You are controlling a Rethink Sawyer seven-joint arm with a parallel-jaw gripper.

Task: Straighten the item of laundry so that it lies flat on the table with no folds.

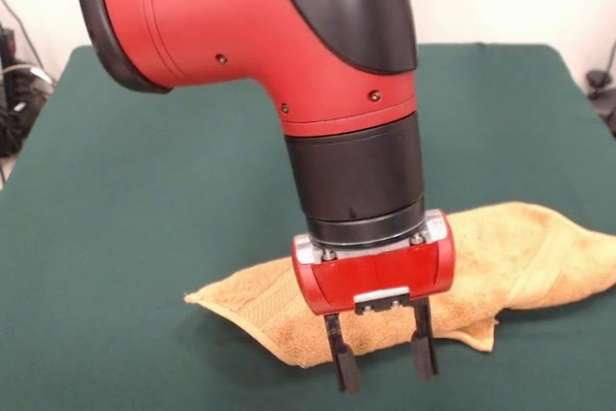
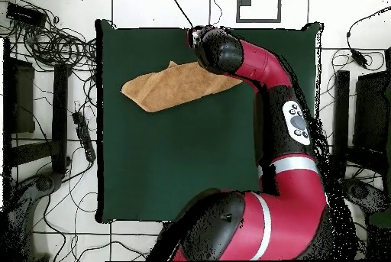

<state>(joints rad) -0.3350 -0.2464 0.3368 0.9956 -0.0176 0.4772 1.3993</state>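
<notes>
Towel on the green table, orange-tan, fluffy, bunched into a long folded strip rather than spread out. In the front view, runs from a pointed tip at left-centre across to the right edge of the picture; humped in the middle, with a woven band showing on the left part and a small corner hanging down near the front edge. In the overhead view, towel lies in the upper half of the table, slanted, wider at its left end, narrowing toward the arm. Well clear of the table's side edges, nearer the top edge than the bottom.

Gripper tilted, pointing down at the near side of the towel, in front of its middle. Two black fingers spread apart, a clear gap between them, nothing held. Fingertips some way above the tabletop just past the towel's front edge; no contact with cloth or table. Red gripper body over the towel's hump, hiding part of it.

Overhead: arm reaching from the bottom right up across the table's right side, its head covering the towel's right end.
</notes>
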